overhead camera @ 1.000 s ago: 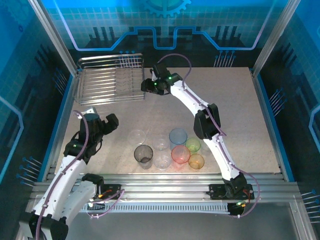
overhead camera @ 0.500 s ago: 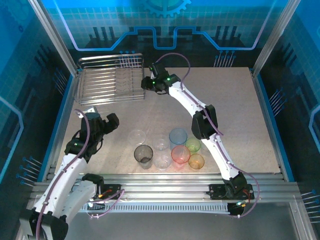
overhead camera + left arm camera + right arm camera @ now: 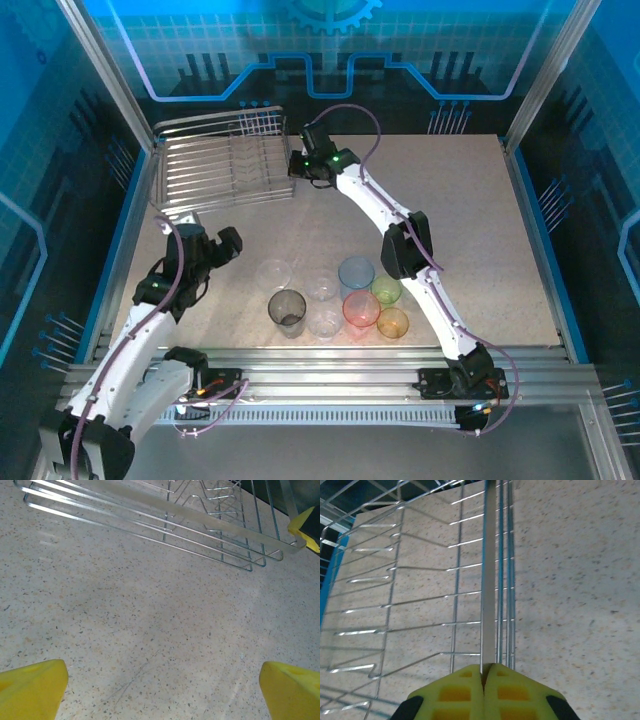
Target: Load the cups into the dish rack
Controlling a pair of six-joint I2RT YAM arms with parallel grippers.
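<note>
Dish rack (image 3: 200,160) is seated in the far-left corner of the desk (image 3: 480,220), its long side along the far edge. No cup is seen in it.

Right tool (image 3: 484,672) is clenched on the rack's right-hand rim bar; in the wrist view the yellow pads (image 3: 465,685) are pressed together around the bar.

Left tool (image 3: 162,689) is released, fingers spread wide. It is held over bare desk near the left edge, between the rack and the cups, and nothing is gripped. The rack's near rail is seen just ahead of it in the wrist view.

Cups (image 3: 335,300) are grouped upright near the middle of the near edge:
- smoky grey cup (image 3: 287,310) on the left of the group
- clear cups (image 3: 272,273) beside and behind it
- blue cup (image 3: 356,272) furthest from the near edge
- red-pink cup (image 3: 361,309), green cup (image 3: 386,290) and orange cup (image 3: 392,322) on the right of the group

Obstructions: the right arm (image 3: 405,250) is stretched diagonally from the near-right corner to the rack. Its elbow is placed just beside the blue and green cups.

Open room: the right half of the desk and the far-right corner are bare. A bare strip is left between the rack and the cups. The left and right edges are bounded by blue rails (image 3: 120,250).
</note>
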